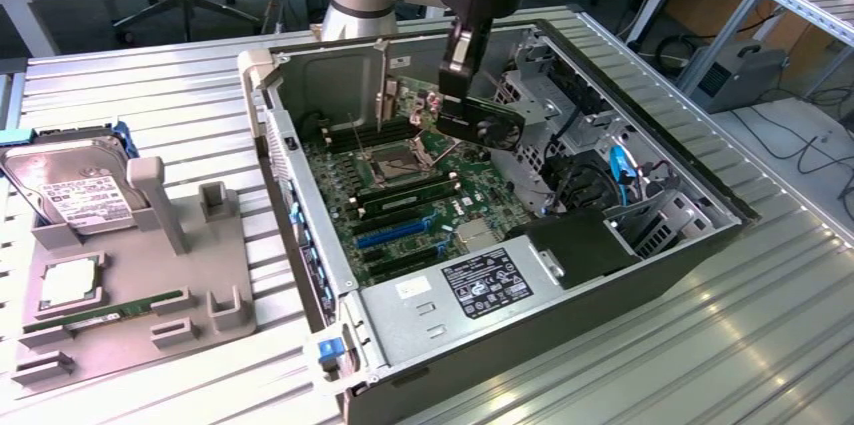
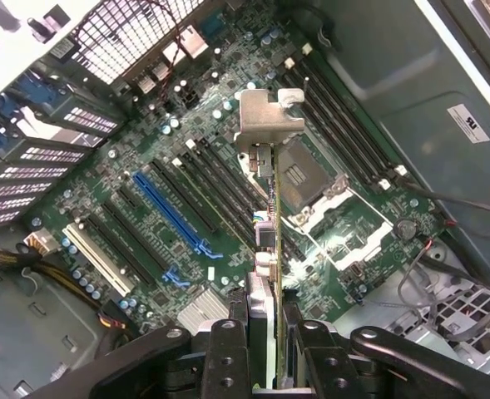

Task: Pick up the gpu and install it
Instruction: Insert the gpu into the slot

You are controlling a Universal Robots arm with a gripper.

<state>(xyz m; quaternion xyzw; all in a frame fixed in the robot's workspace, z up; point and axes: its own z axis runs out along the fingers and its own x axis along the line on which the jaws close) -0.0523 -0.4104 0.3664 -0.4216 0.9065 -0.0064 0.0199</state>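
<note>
Wrist view: the gripper [image 2: 269, 322] is clamped on the gpu [image 2: 268, 158], which is seen edge-on with its silver bracket farthest out, suspended above the motherboard [image 2: 186, 195] inside the open computer case [image 1: 284, 140].

Gpu [image 1: 483, 123]: thin dark card, black round-fan cooler on one face, silver bracket [image 2: 267, 120] at one end, held on edge, clear above the motherboard [image 1: 407, 207], toward the far side of the open case [image 1: 561, 337].
</note>
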